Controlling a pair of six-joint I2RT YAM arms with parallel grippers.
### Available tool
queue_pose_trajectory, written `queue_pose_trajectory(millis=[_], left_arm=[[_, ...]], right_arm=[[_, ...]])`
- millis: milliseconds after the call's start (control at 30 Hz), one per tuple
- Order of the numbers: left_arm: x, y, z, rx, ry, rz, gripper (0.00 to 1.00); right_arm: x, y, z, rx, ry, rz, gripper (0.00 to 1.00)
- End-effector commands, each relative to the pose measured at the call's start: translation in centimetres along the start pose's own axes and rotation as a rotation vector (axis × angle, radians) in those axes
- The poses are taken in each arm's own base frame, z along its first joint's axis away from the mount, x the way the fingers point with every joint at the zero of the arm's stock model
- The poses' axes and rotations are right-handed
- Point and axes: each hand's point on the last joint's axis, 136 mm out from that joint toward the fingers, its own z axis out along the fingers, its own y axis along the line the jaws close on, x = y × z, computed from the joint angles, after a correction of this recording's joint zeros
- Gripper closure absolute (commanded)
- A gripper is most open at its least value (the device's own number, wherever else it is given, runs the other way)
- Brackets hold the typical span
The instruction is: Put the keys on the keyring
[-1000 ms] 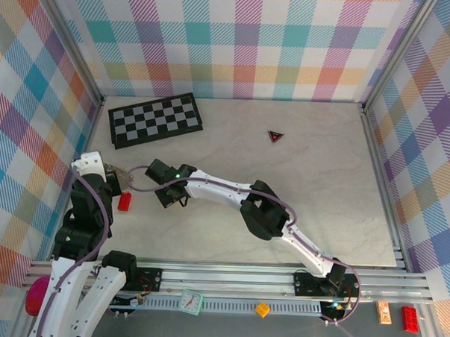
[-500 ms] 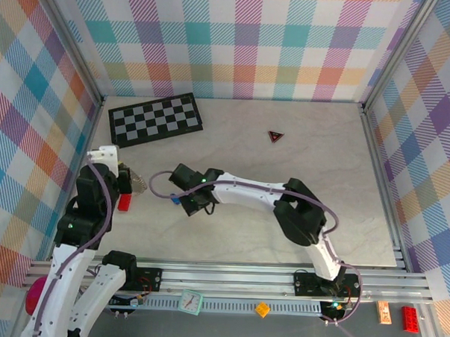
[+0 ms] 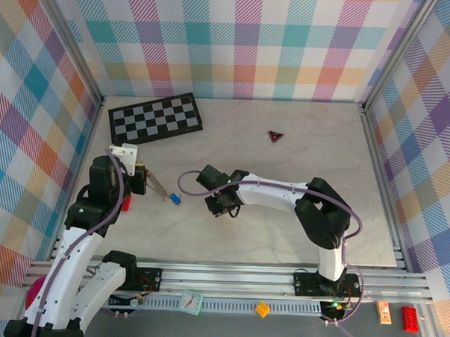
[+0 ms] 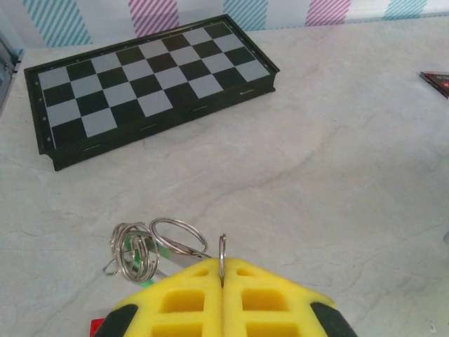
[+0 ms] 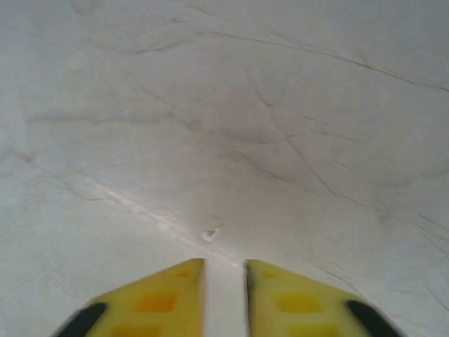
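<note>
From above, my left gripper [image 3: 144, 181] is hanging on the near side of the checkerboard [image 3: 155, 119], clenching the keyring [image 3: 156, 186]. The blue key [image 3: 176, 199] is lying on the table [image 3: 299, 172] just past it, farther from the checkerboard, and my right gripper [image 3: 220, 206] is hovering farther again.

At my left wrist, my left fingers [image 4: 186, 302] are pinching the keyring's hoop edge-on. Smaller rings [image 4: 133, 251] and the green key [image 4: 145, 283] are dangling beside them, nearer than the checkerboard.

At my right wrist, my right fingers [image 5: 161, 295] are standing slightly parted, grasping nothing.
</note>
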Motion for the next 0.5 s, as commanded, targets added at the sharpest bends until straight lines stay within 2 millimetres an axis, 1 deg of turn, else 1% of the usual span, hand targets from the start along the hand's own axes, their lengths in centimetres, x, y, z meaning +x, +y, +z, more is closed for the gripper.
queue_pose_trajectory(millis=[0, 100, 167, 267, 367, 467], left_arm=[[-1.9, 1.9, -0.9, -0.106, -0.092, -0.035, 1.0], [-2.3, 3.4, -1.9, -0.193, -0.118, -0.045, 1.0], [-2.5, 4.2, -2.4, -0.24, -0.134, -0.053, 1.0], [-3.0, 5.3, -3.4, -0.301, -0.167, -0.066, 1.0], [-3.4, 5.6, -4.1, -0.317, -0.193, -0.071, 1.0], [-3.5, 5.5, -4.4, -0.315, -0.198, -0.07, 1.0]], right_arm=[[-2.4, 3.6, -0.6, -0.127, -0.048, 0.02, 0.7], [-3.9, 5.5, -0.5, -0.156, -0.073, 0.012, 0.65], [-4.8, 6.6, -0.3, -0.165, -0.084, 0.016, 0.64], [-5.8, 8.1, 0.6, -0.155, -0.085, 0.016, 0.6], [-6.5, 8.9, 1.6, -0.129, -0.087, 0.017, 0.59], [-7.5, 9.6, 2.4, -0.115, -0.099, 0.021, 0.59]])
